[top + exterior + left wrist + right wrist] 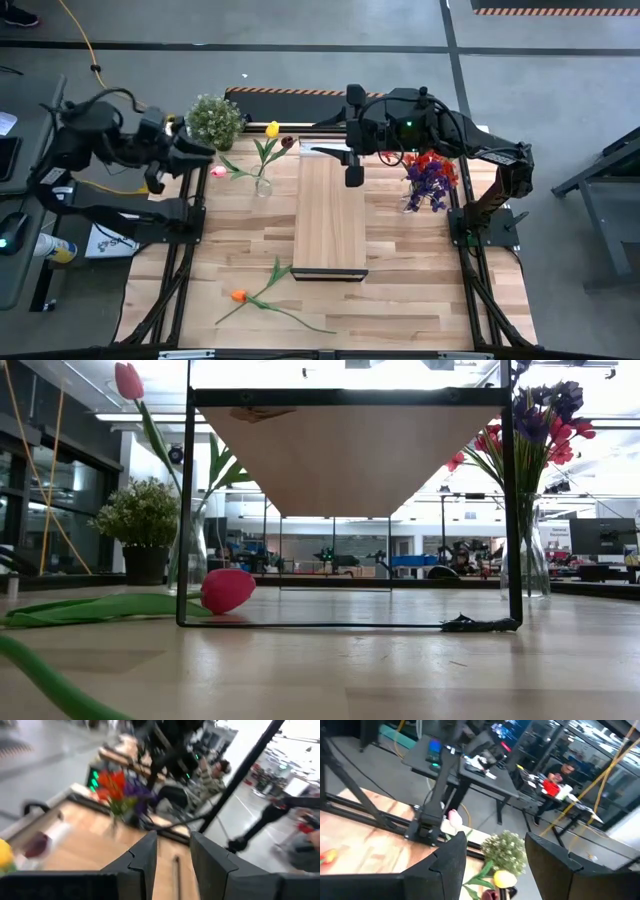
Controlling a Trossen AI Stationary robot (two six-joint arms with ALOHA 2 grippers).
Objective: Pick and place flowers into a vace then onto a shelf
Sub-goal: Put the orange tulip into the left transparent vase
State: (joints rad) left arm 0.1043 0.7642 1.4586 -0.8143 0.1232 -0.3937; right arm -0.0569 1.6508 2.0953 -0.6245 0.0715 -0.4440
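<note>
Currently both arms raised off the table at the far end of the shelf. Left gripper well left of the shelf, beside the potted plant: fingers narrowly parted, nothing held. Right gripper over the shelf's far end: fingers moderately apart, empty.

Risks, as judged: descent near the clear glass vase left of the shelf could tip it, being tall, narrow and smooth; thin flexible stems could slip between fingers.

Orange flower flat on the plank table, left of the shelf's near end. Red-and-purple bunch right of the shelf. Shelf flat, pale wood.
</note>
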